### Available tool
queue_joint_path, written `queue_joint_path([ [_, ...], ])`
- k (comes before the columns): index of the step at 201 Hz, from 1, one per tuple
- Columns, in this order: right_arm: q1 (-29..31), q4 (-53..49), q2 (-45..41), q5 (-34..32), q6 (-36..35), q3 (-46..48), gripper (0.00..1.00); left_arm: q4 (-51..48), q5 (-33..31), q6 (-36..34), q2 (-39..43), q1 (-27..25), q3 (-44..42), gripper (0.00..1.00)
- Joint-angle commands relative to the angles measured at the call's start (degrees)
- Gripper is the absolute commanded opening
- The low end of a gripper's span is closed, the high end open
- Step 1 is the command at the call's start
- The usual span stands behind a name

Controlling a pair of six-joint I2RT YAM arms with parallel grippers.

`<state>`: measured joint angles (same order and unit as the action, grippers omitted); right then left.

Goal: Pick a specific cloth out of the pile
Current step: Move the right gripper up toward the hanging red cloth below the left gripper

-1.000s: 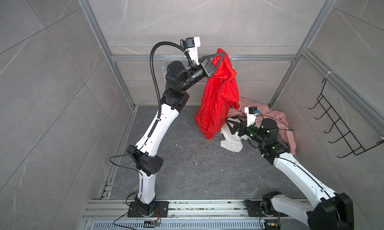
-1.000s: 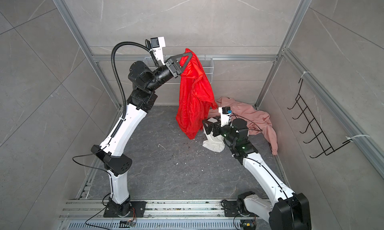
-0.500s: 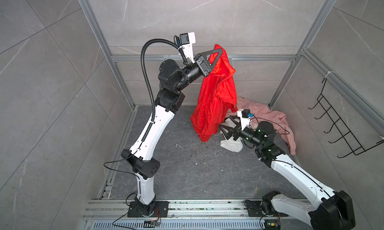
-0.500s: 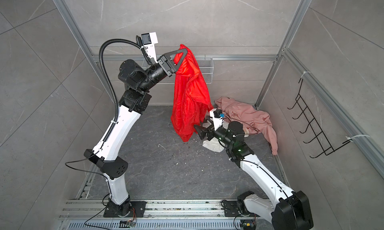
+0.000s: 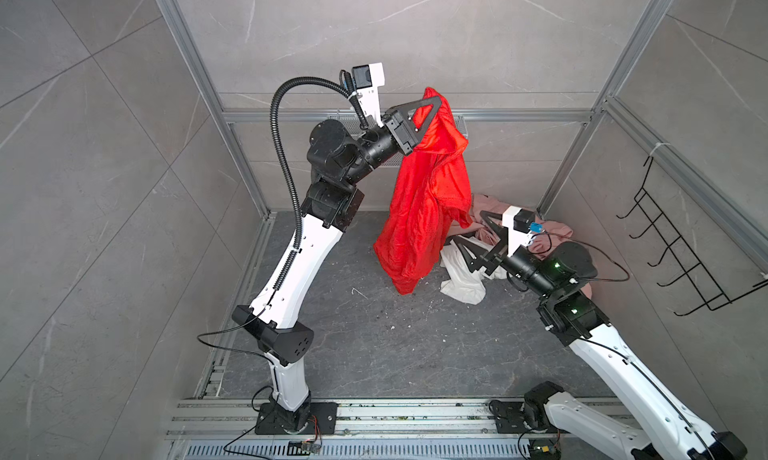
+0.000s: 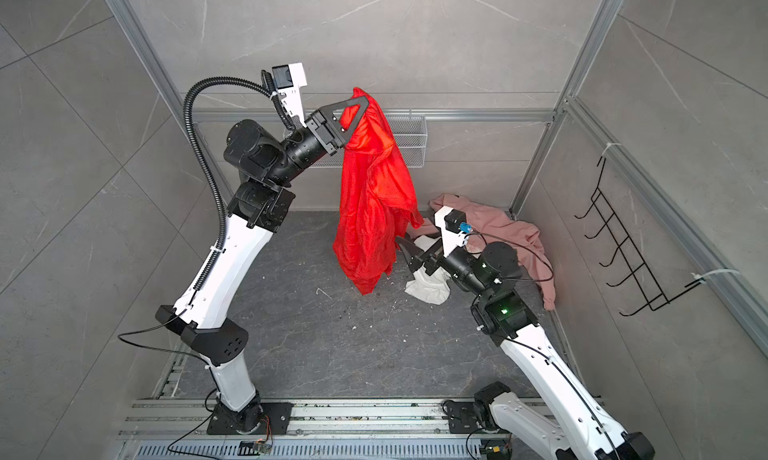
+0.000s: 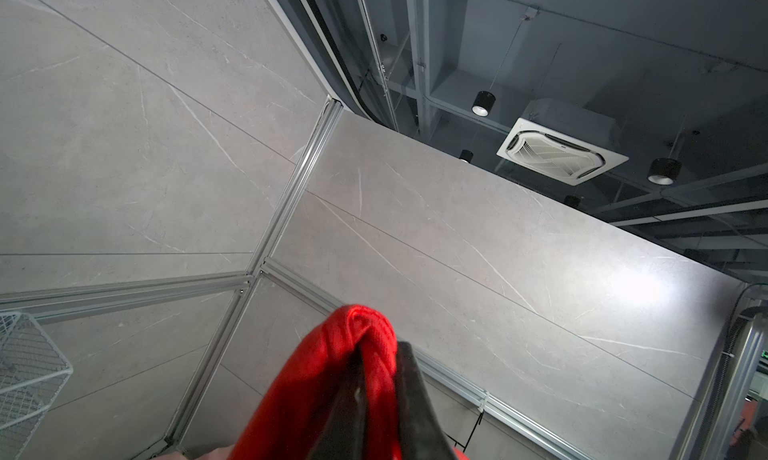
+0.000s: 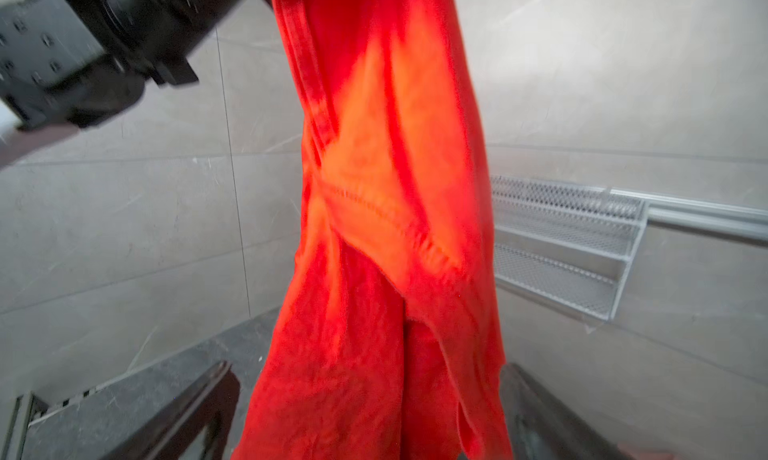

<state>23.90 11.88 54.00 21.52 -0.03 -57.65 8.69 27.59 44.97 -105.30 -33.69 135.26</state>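
Cloth [image 5: 424, 212] hangs pinched in left pincer [image 5: 435, 101], lower edge just beside wide-open right pincer [image 5: 468, 228]

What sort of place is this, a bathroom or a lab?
Likely a robot test cell mocked up as a tiled washroom corner: two robot arms mounted on a floor rail, grey tile walls in metal framing, a wire basket and hook rack.

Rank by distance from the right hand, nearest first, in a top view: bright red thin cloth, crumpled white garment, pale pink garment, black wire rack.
1. Bright red thin cloth, hanging before the right hand.
2. Crumpled white garment underneath, pale pink garment behind: too close to call.
3. Black wire rack, right wall.
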Motion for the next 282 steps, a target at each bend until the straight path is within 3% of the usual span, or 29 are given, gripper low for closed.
queue_joint_path([
  [1,0.5,-4.0,-0.2,-1.8,-1.8,-4.2,1.0,4.9,0.4,-0.1,3.2,0.4,0.4,0.0],
  [44,0.4,-4.3,6.2,-3.8,-3.0,-9.4,1.0,5.1,0.4,0.3,3.3,0.5,0.3,0.0],
  [94,0.4,0.5,13.0,-0.9,-1.3,-10.9,0.99,4.9,0.4,0.3,3.5,0.5,0.1,0.0],
  [166,1.0,7.7,18.9,1.8,3.6,-9.6,1.0,6.4,0.5,2.1,3.4,0.4,-1.3,0.0],
  [282,6.2,11.1,23.9,-1.6,1.5,-9.2,1.0,7.0,0.7,3.7,2.6,0.1,-1.8,0.0],
])
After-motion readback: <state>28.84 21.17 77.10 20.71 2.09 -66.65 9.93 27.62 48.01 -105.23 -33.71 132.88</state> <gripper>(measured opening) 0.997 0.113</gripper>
